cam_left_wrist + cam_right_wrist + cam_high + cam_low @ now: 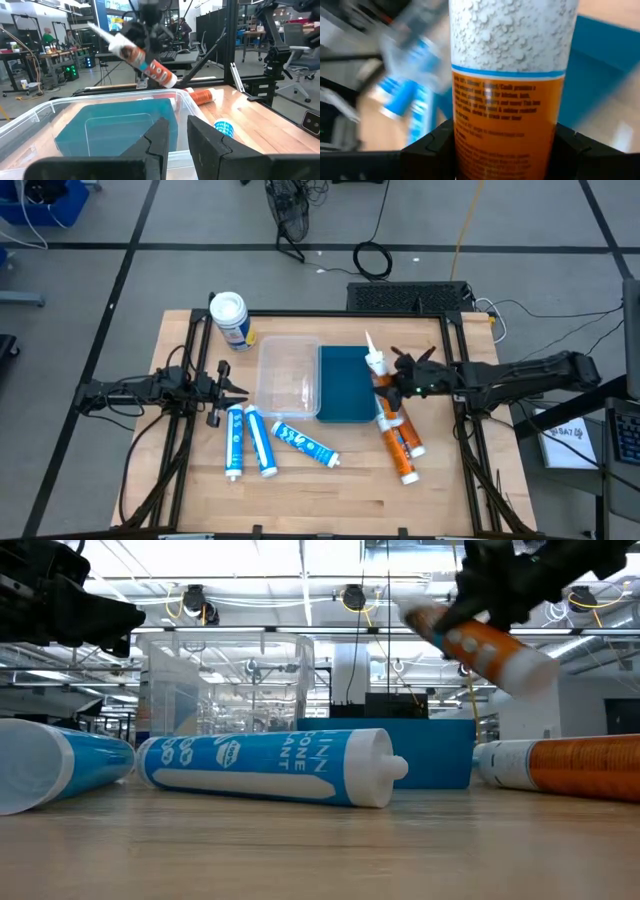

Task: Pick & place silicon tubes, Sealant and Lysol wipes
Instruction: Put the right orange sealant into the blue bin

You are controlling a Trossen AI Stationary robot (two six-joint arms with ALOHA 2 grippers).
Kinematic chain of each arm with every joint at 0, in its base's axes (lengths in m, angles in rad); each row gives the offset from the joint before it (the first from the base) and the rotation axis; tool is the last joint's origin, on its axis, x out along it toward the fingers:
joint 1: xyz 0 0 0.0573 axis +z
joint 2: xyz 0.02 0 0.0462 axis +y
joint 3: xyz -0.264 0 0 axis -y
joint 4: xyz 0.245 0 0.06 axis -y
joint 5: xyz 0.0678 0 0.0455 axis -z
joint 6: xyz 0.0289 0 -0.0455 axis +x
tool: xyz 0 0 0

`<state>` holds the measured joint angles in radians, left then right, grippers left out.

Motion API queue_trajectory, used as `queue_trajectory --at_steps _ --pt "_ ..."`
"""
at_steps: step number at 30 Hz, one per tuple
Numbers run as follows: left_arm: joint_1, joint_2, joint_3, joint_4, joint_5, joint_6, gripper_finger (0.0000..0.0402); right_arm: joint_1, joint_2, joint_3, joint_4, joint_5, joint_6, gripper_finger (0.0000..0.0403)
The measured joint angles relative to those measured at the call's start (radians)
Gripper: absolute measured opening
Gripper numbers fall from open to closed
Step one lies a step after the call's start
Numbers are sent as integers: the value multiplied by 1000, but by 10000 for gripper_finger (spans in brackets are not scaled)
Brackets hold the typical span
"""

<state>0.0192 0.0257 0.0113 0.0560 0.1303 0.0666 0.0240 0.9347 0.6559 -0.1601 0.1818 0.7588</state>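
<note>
Right end effector (393, 387) hides the orange tube's (381, 382) middle.

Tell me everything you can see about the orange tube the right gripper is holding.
The orange tube is a slim cartridge with an orange lower label bearing small print, a white speckled band above a thin blue stripe, and a long white nozzle. The right gripper is clamped around its body, holding it tilted in the air beside the blue bin. Nothing else touches it.

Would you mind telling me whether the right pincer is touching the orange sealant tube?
Touching. In the right wrist view the right pincer clamps the orange sealant tube from both sides; the low view shows it lifted off the table.
</note>
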Motion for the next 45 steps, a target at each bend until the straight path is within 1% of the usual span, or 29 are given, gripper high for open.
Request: queue_trajectory --at_steps 5,8,14,18,22,25,29,32,36,43,45 --pt "0 0 0 -1 0 0 76 1 75 2 261 11 -8 200" --pt "0 0 0 0 0 0 76 3 141 2 400 62 21 200" --pt "0 0 0 0 0 0 76 19 288 2 506 188 -40 200" --pt "0 0 0 0 0 0 76 31 374 2 640 268 -110 200" --pt "0 0 0 0 0 0 76 30 471 3 825 268 -146 200" --pt "0 0 0 0 0 0 76 26 541 3 932 271 -168 200" --pt "0 0 0 0 0 0 76 14 609 3 976 273 -170 200" --pt "0 0 0 0 0 0 76 11 649 3 1000 295 -160 200" --pt "0 0 0 0 0 0 76 10 700 3 1025 292 -147 200" --pt "0 0 0 0 0 0 76 -12 759 3 1033 290 -114 200" --pt "0 0 0 0 0 0 76 -12 767 3 1058 291 -112 200"
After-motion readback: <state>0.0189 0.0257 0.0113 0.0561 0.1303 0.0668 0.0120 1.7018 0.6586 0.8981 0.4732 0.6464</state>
